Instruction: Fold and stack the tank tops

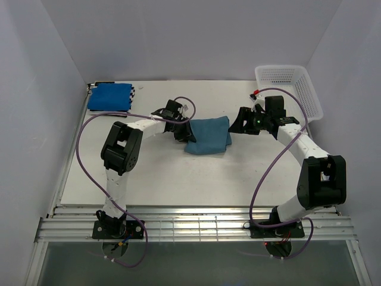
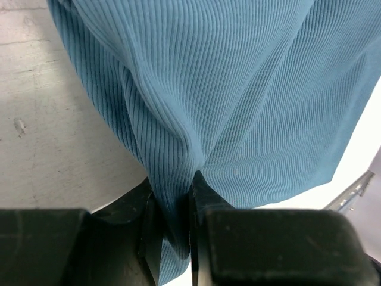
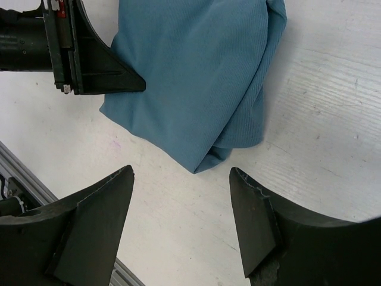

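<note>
Pinch on teal top (image 1: 208, 136) — left gripper (image 2: 174, 193)

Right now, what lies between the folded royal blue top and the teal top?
Top view: the left tool and its wrist, pinching the teal top at its edge; otherwise bare table.

teal tank top (image 2: 238, 119) is matt ribbed cloth; table (image 3: 333, 119) matt, faintly grained; basket (image 1: 312, 98) white plastic mesh.

Checkered top (image 1: 136, 90) mostly under blue top (image 1: 109, 96), teal top (image 2: 238, 89) cropped
</note>
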Controlling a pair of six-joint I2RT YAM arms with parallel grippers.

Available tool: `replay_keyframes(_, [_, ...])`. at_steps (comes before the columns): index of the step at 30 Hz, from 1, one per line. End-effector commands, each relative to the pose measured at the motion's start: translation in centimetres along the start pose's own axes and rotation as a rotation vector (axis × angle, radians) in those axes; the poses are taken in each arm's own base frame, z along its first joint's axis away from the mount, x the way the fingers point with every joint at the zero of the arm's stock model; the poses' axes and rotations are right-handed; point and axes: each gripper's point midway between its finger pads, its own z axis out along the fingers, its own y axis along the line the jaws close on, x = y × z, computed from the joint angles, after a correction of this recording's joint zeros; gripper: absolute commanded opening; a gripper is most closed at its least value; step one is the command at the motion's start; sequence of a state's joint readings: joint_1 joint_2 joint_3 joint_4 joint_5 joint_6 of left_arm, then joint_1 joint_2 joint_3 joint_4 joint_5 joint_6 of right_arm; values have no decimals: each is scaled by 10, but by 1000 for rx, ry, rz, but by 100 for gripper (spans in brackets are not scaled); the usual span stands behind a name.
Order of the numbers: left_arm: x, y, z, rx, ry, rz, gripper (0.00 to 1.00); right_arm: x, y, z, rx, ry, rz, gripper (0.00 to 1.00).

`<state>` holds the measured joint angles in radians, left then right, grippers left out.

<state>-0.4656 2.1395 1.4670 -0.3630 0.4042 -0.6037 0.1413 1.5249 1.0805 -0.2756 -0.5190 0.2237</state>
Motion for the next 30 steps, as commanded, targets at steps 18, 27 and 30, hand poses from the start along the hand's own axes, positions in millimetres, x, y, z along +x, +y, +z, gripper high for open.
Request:
replay_keyframes(18, [-149,71,-151,-554,-434,715,0,-23,-4,-19,82,-115,-114,72])
replay_keyframes(27, [-208,117,-216,-739,-493,810,0,-19,-17,-12,123,-94,-113,72])
replay_keyframes(30, [-224,126,-237,-775,-503,841,0,-17,-19,-10,124,-87,-111,72])
